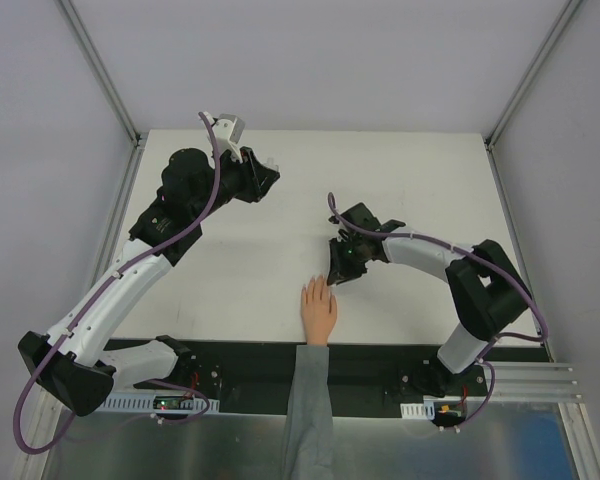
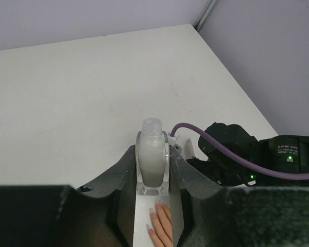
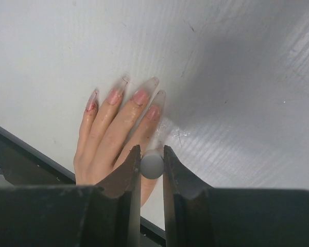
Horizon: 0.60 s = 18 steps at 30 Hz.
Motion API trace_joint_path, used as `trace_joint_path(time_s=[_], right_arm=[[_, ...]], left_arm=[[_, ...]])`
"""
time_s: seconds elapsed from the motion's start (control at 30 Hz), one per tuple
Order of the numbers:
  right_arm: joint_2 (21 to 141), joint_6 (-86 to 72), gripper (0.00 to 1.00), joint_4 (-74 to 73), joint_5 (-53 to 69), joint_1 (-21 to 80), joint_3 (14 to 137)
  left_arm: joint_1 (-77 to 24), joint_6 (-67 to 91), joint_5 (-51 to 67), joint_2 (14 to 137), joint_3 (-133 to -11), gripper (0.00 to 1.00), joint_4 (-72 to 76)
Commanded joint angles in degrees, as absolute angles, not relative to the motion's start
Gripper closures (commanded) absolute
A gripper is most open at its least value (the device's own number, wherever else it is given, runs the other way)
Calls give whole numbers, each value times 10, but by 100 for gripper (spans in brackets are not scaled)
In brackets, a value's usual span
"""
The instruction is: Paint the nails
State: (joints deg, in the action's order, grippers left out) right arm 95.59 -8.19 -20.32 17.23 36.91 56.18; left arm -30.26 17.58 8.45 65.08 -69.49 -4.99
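Right end effector (image 3: 152, 153) pinching a round grey cap (image 3: 152, 166), nails (image 3: 140, 96) just ahead at 11 o'clock; left end effector (image 2: 153, 150) clamped on the uncapped polish bottle (image 2: 152, 170).

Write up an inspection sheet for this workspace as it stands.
Surface: white table, faint scuffs.
Job's things: hand palm down at the near edge; nails long, with pink-red patches; uncapped bottle of pale polish.
Clutter: nothing seen.
Tools: left tool shut on the bottle; right tool shut on a round grey cap by the fingers.
Cables: purple cable on each arm.
Surroundings: pale walls, metal posts.
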Motion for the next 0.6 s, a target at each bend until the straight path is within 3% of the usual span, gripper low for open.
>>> trace_joint_path(time_s=[0.0,0.57], right_arm=[[965,-82,100,-213,176,366,590],[942,-91,100,-213,168,374,566]], left_arm=[[-295,178,76,638,-710,100,-23],[-296,175,87,647,-713,100,-23]])
